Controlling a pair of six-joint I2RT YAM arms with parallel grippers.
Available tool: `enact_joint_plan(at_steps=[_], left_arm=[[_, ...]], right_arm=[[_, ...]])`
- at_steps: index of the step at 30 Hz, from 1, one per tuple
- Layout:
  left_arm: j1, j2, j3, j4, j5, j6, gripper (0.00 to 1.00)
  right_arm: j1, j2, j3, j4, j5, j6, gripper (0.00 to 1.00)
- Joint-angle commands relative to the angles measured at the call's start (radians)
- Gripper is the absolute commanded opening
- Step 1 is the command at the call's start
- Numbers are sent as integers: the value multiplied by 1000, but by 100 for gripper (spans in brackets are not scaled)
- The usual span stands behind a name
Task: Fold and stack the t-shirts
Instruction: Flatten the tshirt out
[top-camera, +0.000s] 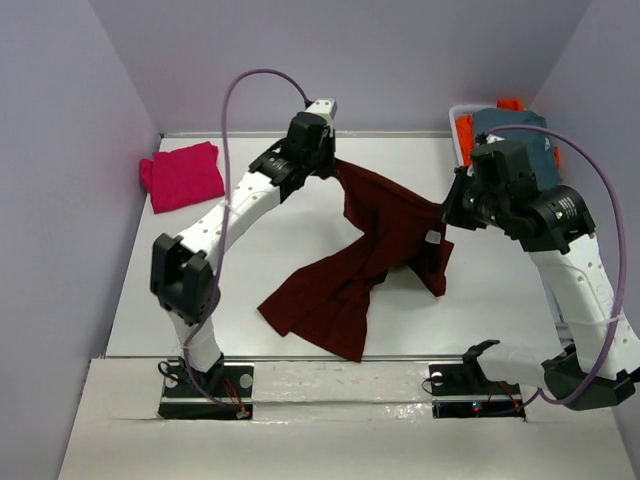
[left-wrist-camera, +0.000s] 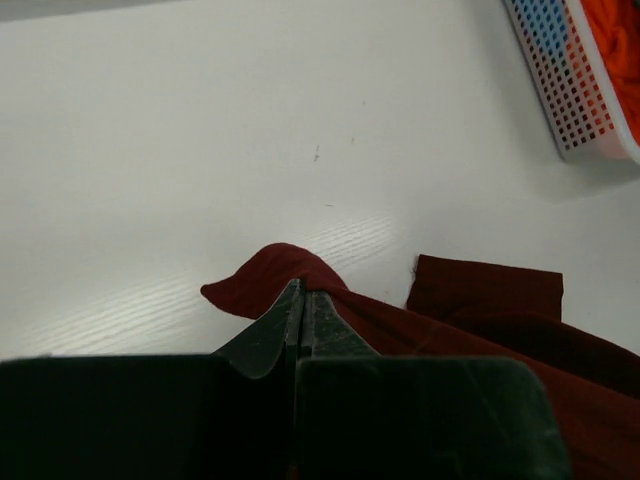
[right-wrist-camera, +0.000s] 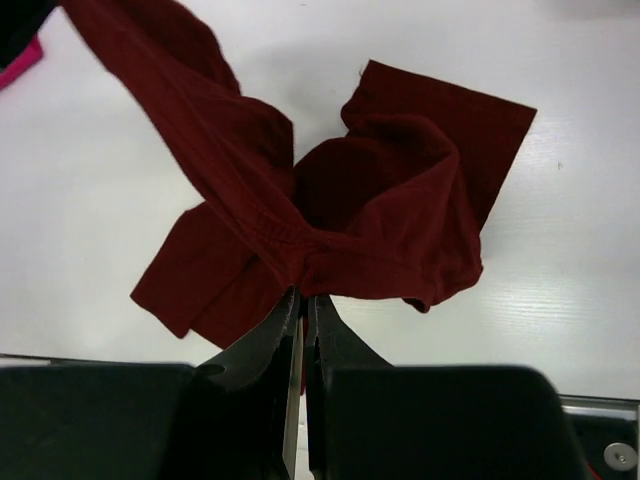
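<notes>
A dark maroon t-shirt (top-camera: 370, 250) is seen held up between two robot arms over a white table (top-camera: 300, 215). The left gripper (left-wrist-camera: 303, 300) is shown at the far middle of the table, its two fingers pressed together on a bunched fold at one edge of the cloth, which pokes out just beyond the tips. The right gripper (right-wrist-camera: 303, 300) is pictured further right and slightly nearer, its fingers likewise clamped tight on a gathered ridge of the same shirt. The fabric is stretched in a crumpled band between the two grips. From there it is draped down toward the near side, and a broad, creased part is spread on the table at the near middle. One flat, squared flap is laid out on the surface close under the right gripper. A magenta pink t-shirt (top-camera: 183, 175) is seen folded into a rough square at the far left of the table, beside the wall and well apart from the maroon one. At the far right corner a white perforated basket (left-wrist-camera: 570, 90) is partly hidden behind the right arm; an orange garment (left-wrist-camera: 615, 40) and a grey-blue garment (top-camera: 520, 125) are held in it.
</notes>
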Motion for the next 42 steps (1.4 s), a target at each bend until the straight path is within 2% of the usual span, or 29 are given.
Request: enact_joint_plan(at_steps=[1,5,9,11,16,25,26,27,28,29,31,32,33,34,37,41,42], left_arm=[[30,167,136,4,82,-40,6],[30,301,271,-28,173,-55,6],[20,491,543,-146,222,-42,6],[10,522,587,-178,240,-37,6],[0,508,520,-132,293,-22,6],[-19,614,576,-178,477,18,6],[-19,620,582,-180,497,23,9],[-19,622,576,-177,523,21,25],[-19,604,546,-169,526,24,36],[-29,570,527,-160,511,31,53],[-29,522,460,-154,497,53,69],[-29,496,435,-157,483,58,69],[-29,437,373,-155,445,60,75],[-29,401,336,-151,426,61,76],[-29,231,152,-144,322,51,76],[-29,-11,-101,-161,265,8,77],[-29,-97,-205,-176,261,-23,77]], right_arm=[[-1,-56,-71,-93,81,58,7],[-1,-56,-126,-108,95,89,7],[-1,-36,-157,-120,103,95,7],[-1,-27,-160,-119,107,98,7],[-1,3,-147,-110,116,95,7],[-1,31,-166,-84,78,89,7],[-1,31,-167,-84,76,89,7],[-1,34,-167,-82,75,88,7],[-1,36,-166,-82,73,89,7],[-1,39,-164,-85,76,88,7],[-1,39,-158,-87,81,83,7],[-1,39,-158,-85,83,83,7],[-1,42,-158,-85,86,80,7],[-1,43,-160,-82,84,77,7],[-1,48,-180,-67,86,71,7],[-1,51,-203,-45,78,69,7],[-1,51,-216,-35,78,69,7]])
